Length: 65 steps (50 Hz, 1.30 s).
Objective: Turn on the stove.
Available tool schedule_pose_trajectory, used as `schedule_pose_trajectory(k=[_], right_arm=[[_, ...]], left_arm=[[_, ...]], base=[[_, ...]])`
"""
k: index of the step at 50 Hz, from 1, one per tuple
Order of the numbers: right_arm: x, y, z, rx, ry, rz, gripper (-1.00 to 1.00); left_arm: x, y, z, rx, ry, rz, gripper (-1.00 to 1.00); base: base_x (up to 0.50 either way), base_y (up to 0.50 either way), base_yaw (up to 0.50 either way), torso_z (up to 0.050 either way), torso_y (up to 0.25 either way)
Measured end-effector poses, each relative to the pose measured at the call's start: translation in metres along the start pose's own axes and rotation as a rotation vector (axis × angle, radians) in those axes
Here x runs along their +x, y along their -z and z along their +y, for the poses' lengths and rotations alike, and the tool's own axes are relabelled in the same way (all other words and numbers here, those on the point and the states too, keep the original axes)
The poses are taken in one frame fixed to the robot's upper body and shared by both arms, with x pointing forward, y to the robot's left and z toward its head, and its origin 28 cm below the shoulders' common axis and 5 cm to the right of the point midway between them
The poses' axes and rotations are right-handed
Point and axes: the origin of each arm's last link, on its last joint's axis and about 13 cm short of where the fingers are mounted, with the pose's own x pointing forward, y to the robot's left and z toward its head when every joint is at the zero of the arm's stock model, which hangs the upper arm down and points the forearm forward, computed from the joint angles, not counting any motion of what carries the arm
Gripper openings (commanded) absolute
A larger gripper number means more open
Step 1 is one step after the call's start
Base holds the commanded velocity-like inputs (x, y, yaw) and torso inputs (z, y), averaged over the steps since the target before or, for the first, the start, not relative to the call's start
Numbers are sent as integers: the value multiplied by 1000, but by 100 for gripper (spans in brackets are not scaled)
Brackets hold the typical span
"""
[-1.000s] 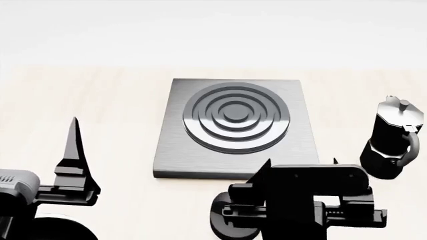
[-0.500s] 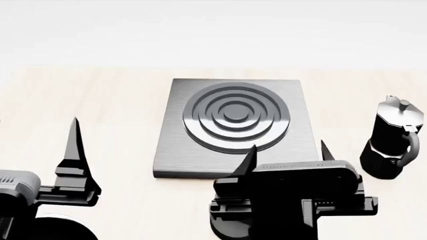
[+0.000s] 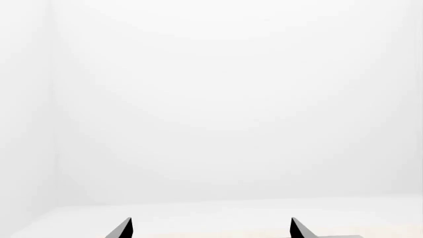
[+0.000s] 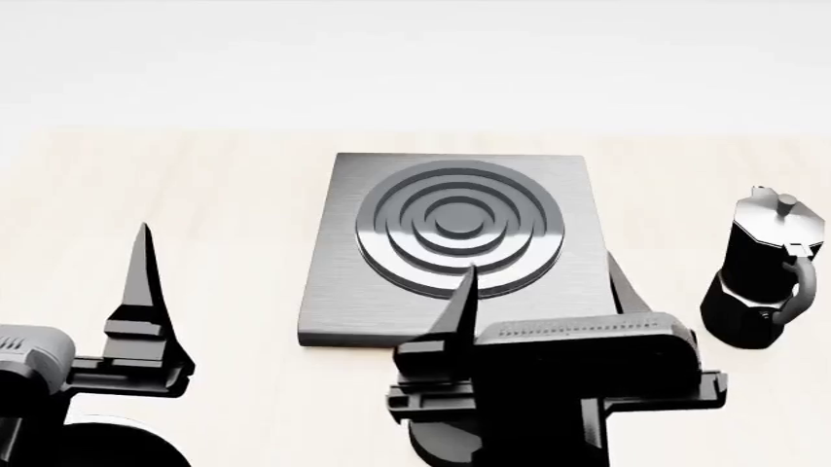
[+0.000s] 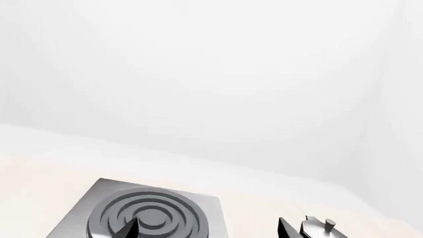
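The stove (image 4: pixel 454 243) is a flat square grey slab with a raised ring burner, in the middle of the pale table. It also shows in the right wrist view (image 5: pixel 148 213). Its black round knob (image 4: pixel 423 443) lies just in front of the slab's near edge, mostly hidden under my right gripper, and its fin does not show. My right gripper (image 4: pixel 539 292) is open and empty above the knob, its fingers pointing over the slab's near edge. My left gripper (image 3: pixel 210 230) is open and empty. One of its fingers (image 4: pixel 140 292) stands left of the stove.
A black moka pot (image 4: pixel 766 277) stands right of the stove, close to my right gripper; its top shows in the right wrist view (image 5: pixel 324 225). A dark round shape (image 4: pixel 124 449) shows at the bottom left below my left arm. A white wall lies behind the table.
My right gripper has moved left and tilted up, so its fingers now rise over the stove's near edge. More of the knob is covered. The left arm has barely moved.
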Motion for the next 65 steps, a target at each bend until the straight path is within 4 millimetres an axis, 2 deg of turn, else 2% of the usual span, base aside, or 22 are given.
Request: schedule_pose_trajectory(k=[65], right_arm=[[-11,-24,0,-30,-2,-140,100]], left_arm=[[-1,-5,-1,-3,6,-7,100]], base=[[0,0,0,0,0]])
